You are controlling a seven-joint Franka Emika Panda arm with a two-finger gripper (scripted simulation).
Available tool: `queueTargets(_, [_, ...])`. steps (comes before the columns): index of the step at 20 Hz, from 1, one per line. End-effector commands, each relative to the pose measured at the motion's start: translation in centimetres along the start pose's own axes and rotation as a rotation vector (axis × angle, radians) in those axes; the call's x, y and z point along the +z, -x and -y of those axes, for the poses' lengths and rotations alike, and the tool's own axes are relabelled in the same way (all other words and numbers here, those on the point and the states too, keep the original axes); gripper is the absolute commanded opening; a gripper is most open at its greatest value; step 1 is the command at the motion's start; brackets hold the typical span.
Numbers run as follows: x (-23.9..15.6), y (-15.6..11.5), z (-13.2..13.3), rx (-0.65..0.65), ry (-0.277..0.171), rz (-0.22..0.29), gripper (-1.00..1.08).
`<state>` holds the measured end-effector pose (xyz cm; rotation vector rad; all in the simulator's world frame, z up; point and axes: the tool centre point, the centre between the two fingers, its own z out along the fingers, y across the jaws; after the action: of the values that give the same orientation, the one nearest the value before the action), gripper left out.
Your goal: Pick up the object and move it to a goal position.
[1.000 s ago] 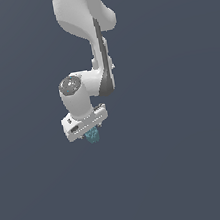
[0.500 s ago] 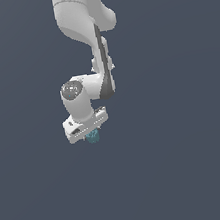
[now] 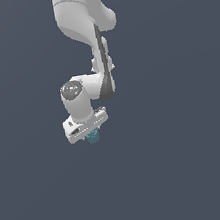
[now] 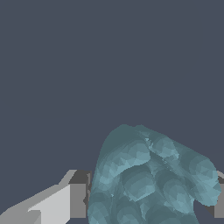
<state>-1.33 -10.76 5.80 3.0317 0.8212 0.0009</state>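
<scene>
Pickup looked done: gripper (image 3: 92, 135) was clamped on the object (image 3: 92, 137); carry to goal remained, no goal marker visible.

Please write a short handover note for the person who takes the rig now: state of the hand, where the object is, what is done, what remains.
Hand: shut on the teal object, pointing down, in the exterior view.
Object: sits between the fingers; in the exterior view only a small teal part shows below the hand.
Done: the object is grasped.
Left: carry it to the goal position. No goal marker shows in either view, so its place cannot be told from these pictures.
</scene>
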Motion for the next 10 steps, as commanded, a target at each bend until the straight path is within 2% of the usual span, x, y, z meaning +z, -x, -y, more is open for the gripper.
queueTargets(1, [-0.2,-0.1,-0.2,0.0,0.0,0.0,-1.0])
queueTargets(10, [-2.6,-1.5,-2.6,0.0,0.0,0.0,-1.0])
